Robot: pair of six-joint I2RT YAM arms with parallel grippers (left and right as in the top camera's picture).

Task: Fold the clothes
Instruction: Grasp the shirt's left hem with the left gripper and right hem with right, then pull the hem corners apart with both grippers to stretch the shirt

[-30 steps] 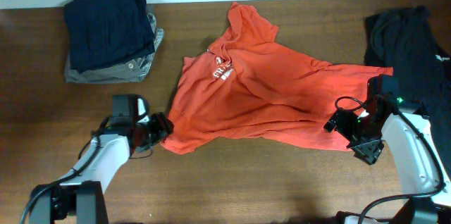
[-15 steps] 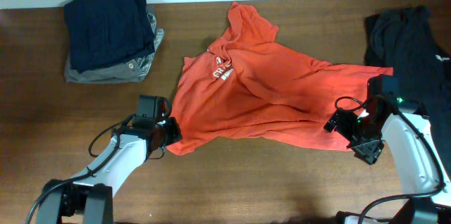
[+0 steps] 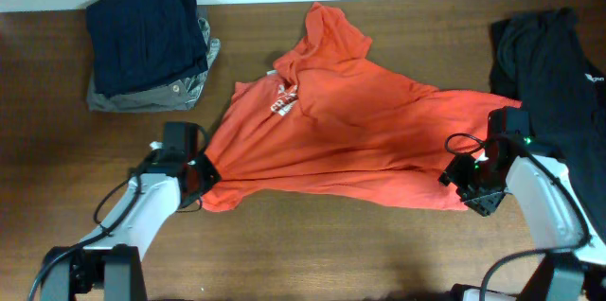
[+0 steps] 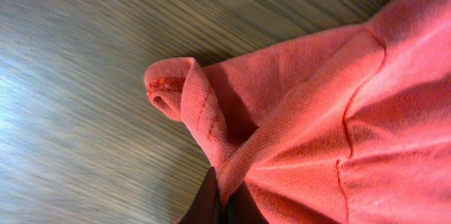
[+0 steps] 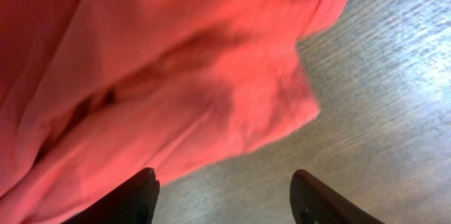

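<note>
Dark wooden table [image 3: 312,254] carries the orange-red T-shirt [image 3: 360,140], which lies rumpled between the two claws. A second ago the left gripper [image 3: 201,176] stood parted just short of the cloth. It has since clenched on the shirt's nearest corner and drawn it outward. The wrist view shows its fingertips [image 4: 206,203] pinched together on the fabric, with a rolled bit of hem just ahead of them. The pull has dragged the chest lettering toward that claw and stretched the lower edge straighter.

The right gripper [image 3: 469,183] has barely shifted. Its fingers [image 5: 137,196] stand apart with bare wood between them, the shirt's edge lying just in front and beneath the left-hand finger, so it grips nothing yet.

By my reading, one corner is secured and the opposite one is not. Spreading the shirt flat, the step before any fold, waits on that second grasp. The black garment [image 3: 544,55] lies just outside the right claw and could get caught.
</note>
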